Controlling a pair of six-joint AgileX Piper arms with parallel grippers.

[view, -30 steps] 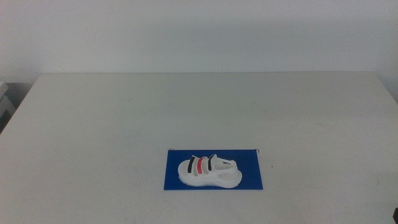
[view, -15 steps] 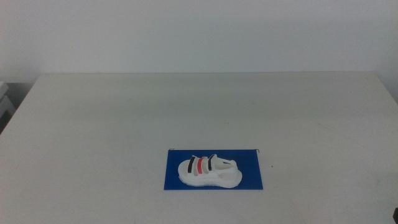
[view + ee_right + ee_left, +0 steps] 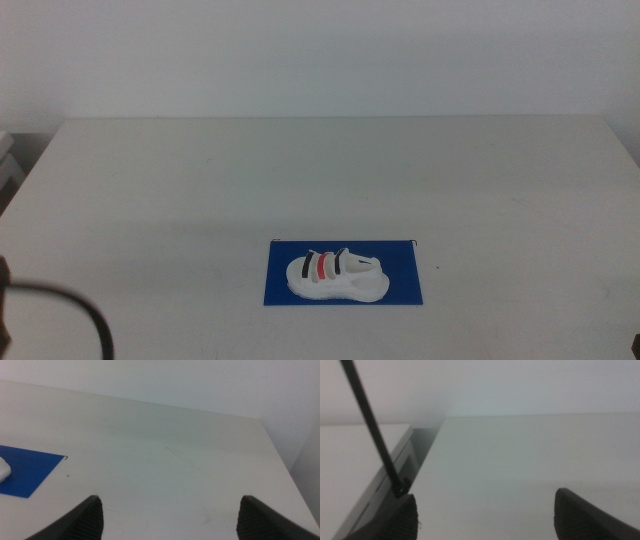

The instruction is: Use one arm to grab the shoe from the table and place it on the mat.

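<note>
White surface [image 3: 330, 170] met a plain pale wall behind. One blue mat [image 3: 343, 272] lay flat near the front edge. One shoe [image 3: 336, 275] rested on the mat, inside its borders, with two black straps and one red. Left end effector [image 3: 485, 517] stood spread apart at the surface's edge. Right end effector [image 3: 167, 520] stood spread apart beside the mat, holding nothing.

— How are the two grippers held?
— The left gripper [image 3: 485, 512] is kept wide open, and the right gripper [image 3: 170, 515] is partly open, both low.
</note>
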